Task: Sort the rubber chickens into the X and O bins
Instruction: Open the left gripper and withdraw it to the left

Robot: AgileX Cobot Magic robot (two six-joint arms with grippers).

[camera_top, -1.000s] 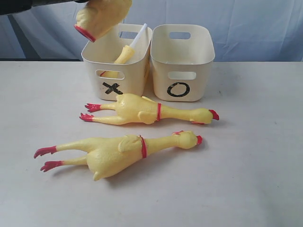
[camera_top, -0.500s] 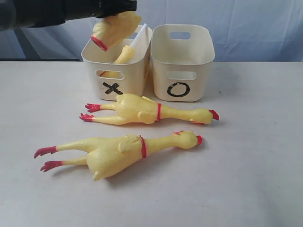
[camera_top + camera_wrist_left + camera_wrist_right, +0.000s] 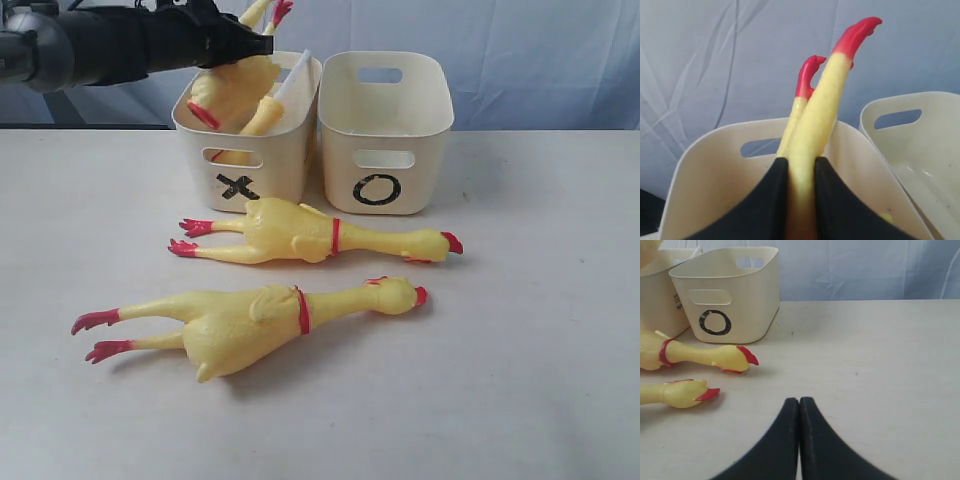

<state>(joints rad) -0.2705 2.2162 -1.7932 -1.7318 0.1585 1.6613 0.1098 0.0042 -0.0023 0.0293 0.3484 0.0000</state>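
two bins (image 3: 425, 150), one X, one O, three rubber chickens (image 3: 250, 325) for sure by my count, yellow bit (image 3: 262, 115) inside one maybe a fourth

X bin (image 3: 285, 165) mouth blocked by left gripper (image 3: 801, 165) plus held chicken (image 3: 235, 90), O bin (image 3: 420, 150) open overhead, far chicken (image 3: 300, 232) and near chicken (image 3: 240, 322) lie across the front, table (image 3: 540, 300) right side free.

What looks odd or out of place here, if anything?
The held chicken hangs feet-up, half inside the X bin, legs pinched in the left tool. A white strip juts past that bin's rim; what it is, I cannot tell.
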